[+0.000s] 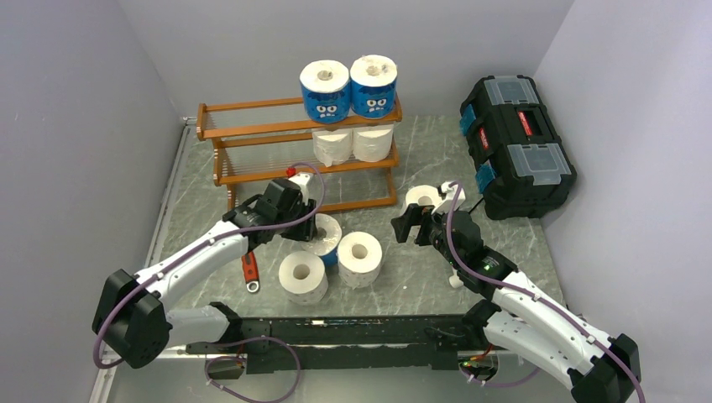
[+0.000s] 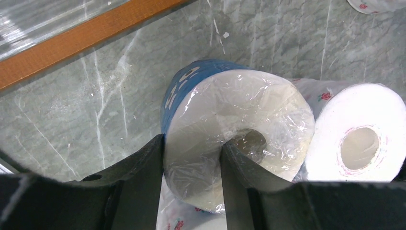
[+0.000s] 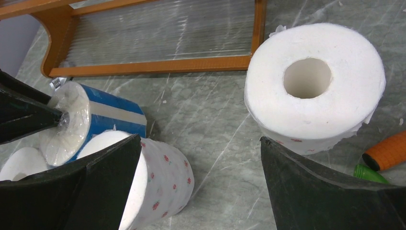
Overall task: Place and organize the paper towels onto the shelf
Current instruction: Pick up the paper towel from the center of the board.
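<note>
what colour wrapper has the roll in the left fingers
Blue, on the white paper roll; best in left wrist view.

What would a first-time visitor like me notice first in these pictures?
Two blue cartoon-faced rolls stand on the top tier of the shelf at the back. In front of it, the left end effector pinches a third blue roll, one finger in its core. A black toolbox sits at the right.

From above, the left gripper (image 1: 304,220) hides a small part of the blue-wrapped roll (image 1: 327,236); a cropped orange ribbed object (image 3: 388,151) stays unidentifiable.
</note>
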`<state>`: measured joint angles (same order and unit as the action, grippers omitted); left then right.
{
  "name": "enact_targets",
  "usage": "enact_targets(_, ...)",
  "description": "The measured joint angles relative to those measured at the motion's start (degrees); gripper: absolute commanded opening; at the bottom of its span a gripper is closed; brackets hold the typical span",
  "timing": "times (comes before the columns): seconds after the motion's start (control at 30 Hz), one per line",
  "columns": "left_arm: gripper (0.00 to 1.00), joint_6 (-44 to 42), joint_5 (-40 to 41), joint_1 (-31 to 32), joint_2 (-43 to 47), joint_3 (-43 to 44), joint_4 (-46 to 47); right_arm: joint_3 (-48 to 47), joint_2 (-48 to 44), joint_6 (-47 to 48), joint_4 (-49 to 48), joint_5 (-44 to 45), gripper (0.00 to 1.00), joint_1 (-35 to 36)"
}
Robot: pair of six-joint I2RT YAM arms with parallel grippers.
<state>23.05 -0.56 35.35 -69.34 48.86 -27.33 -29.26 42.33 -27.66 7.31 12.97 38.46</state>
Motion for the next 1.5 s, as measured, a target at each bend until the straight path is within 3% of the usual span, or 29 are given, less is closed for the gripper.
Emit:
enact_targets(0.37,0.39,-3.13,-0.59,0.11,1.70,0.66,-1.22,0.00,0.00,0.00,0.00,0.02,0.97,0.00)
enact_targets(0.7,0.44,-18.12,-1.40,0.26,2.49,10.40,-7.43,0.00,0.46,0.02,0.00,-0.02,0.97,0.00)
enact_targets(0.97,0.35,-22.08,-2.10,0.28,3.26,7.96,-6.16,0.00,0.17,0.02,0.02,0.02,0.97,0.00)
enact_targets(1.1,0.25,-19.43,1.20,0.28,4.59,7.76,-5.42,0.00,-0.04,0.04,0.02,0.02,0.97,0.00)
enact_targets(1.4,0.27,1.01,11.43,0.20,5.11,5.99,-5.09,0.37,-0.20,-0.02,0.00,-0.02,0.97,0.00)
enact_targets(1.5,0.23,9.25,14.05,0.17,5.18,3.76,-5.86,0.72,-0.35,-0.04,0.02,-0.04,0.97,0.00)
